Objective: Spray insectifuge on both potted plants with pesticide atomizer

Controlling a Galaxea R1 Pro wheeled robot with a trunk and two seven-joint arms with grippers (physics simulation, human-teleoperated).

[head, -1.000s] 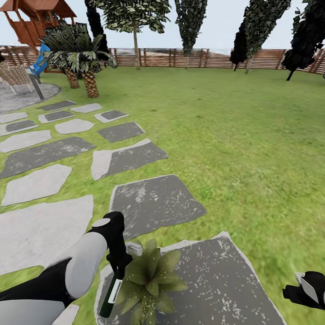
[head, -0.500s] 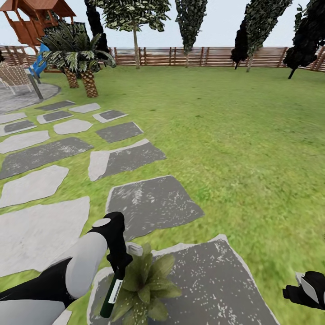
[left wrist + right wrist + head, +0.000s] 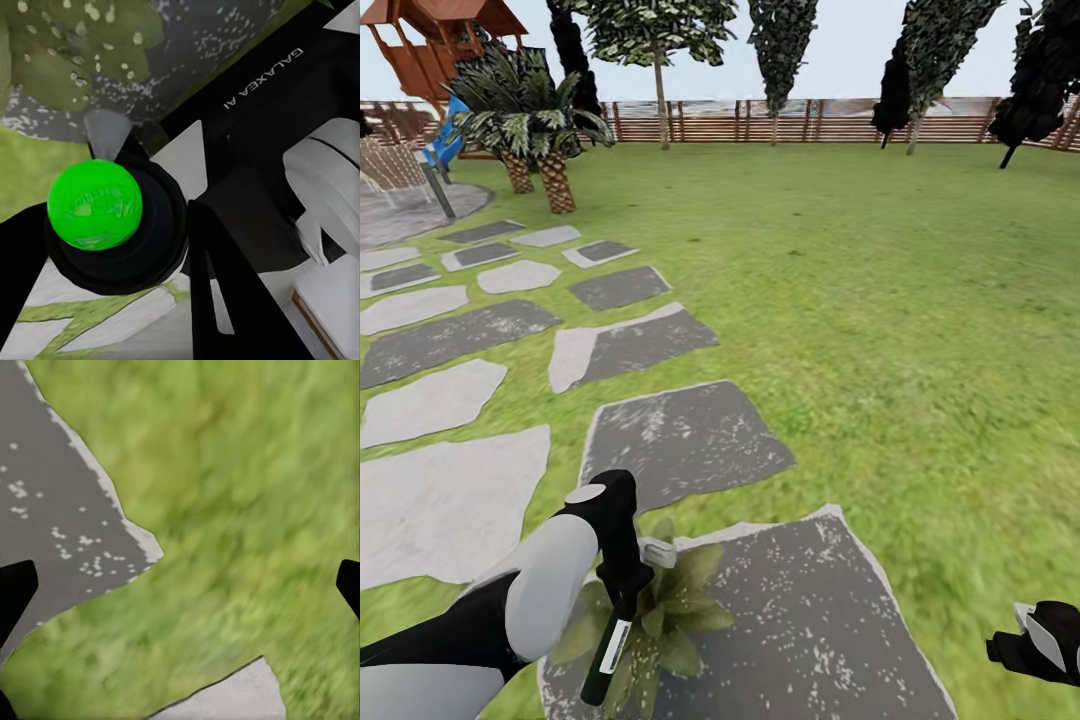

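Observation:
The pesticide atomizer point(image 3: 606, 648), a slim dark-green bottle with a white label, hangs tilted downward in my left gripper point(image 3: 622, 588), which is shut on it. Its lower end overlaps the leaves of a potted plant point(image 3: 678, 608), a low rosette of speckled green leaves on a dark stone slab point(image 3: 810, 620). In the left wrist view, a bright green dome on a round black body point(image 3: 94, 204) sits between the black fingers point(image 3: 225, 292), with speckled leaves point(image 3: 67, 52) beyond. My right gripper point(image 3: 1036, 640) hovers low at the right over grass, its fingertips point(image 3: 15, 592) wide apart and empty.
Grey stone slabs point(image 3: 455, 340) run across the lawn toward a round patio point(image 3: 410, 210) at far left. Two palms point(image 3: 545, 130) and a wooden playhouse point(image 3: 445, 40) stand behind it. A brown slatted fence point(image 3: 810, 120) with trees closes the back. Open grass point(image 3: 900, 300) spreads to the right.
The whole picture has shifted: slabs and the potted plant slid left as the camera moved. Both arms keep the same pose, the left still holding the atomizer.

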